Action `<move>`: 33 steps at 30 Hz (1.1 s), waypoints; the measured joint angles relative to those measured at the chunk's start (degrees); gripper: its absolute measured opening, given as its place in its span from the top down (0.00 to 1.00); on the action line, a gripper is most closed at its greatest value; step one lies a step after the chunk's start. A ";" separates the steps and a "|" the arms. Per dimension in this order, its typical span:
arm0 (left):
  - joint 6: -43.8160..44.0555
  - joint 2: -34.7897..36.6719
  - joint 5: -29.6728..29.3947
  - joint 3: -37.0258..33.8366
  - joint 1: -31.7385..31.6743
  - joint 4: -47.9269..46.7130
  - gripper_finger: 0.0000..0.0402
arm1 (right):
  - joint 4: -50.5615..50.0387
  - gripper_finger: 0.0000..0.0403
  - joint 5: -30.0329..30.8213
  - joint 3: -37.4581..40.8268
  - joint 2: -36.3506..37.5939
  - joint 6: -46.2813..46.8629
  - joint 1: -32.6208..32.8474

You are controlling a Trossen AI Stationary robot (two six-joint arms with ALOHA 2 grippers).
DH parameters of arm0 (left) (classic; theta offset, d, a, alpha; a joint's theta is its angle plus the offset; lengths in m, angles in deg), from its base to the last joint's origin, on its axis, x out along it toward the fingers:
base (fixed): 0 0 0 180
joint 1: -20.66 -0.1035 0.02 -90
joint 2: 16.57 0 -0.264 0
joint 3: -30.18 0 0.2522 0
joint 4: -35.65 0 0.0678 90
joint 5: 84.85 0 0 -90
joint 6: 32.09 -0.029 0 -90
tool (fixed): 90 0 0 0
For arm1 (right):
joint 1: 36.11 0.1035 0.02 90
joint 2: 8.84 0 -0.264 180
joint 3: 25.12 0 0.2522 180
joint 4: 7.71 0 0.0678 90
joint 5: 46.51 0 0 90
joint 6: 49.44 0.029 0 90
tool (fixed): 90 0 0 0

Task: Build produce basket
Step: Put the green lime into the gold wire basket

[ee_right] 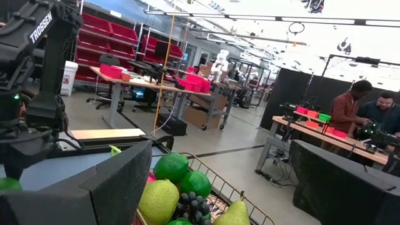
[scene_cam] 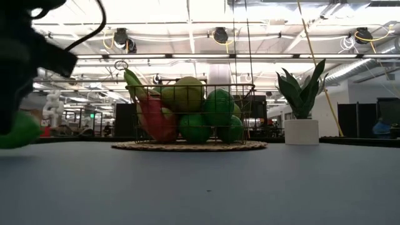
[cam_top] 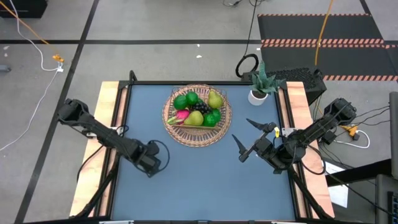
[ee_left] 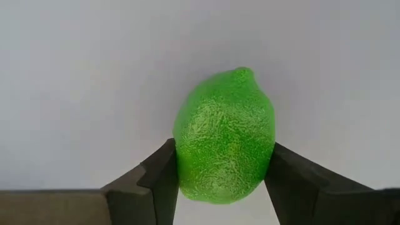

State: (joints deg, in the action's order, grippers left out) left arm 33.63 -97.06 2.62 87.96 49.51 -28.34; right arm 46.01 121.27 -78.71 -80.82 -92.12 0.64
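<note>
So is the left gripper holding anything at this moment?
Yes. The left gripper is shut on a green lime; the left wrist view shows both fingers pressed against its sides.

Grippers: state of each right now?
Left gripper: shut on a green lime, over the table.
Right gripper: open, empty, right of the basket.

Between my left gripper's matt dark plastic fingers sits a pebbly, rough-skinned green fruit. Beneath it, the table looks smooth and matt.

Overhead and table-level views share the basket, 2 wrist views close.
</note>
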 joint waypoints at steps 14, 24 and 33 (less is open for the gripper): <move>-17.27 0.00 -7.72 9.54 -1.45 10.77 0.52 | 0.00 0.07 0.04 0.02 0.00 0.42 0.00; -32.87 0.00 -17.78 18.14 -4.55 11.18 0.51 | -0.02 0.07 0.00 0.02 0.00 1.42 0.00; -44.81 0.02 -20.52 19.38 -13.52 21.23 0.52 | -0.02 0.07 -0.03 0.02 0.00 1.43 0.00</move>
State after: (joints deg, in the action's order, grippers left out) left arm -11.17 -97.04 -17.90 107.33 35.99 -7.11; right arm 45.99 121.25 -78.69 -80.82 -90.68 0.64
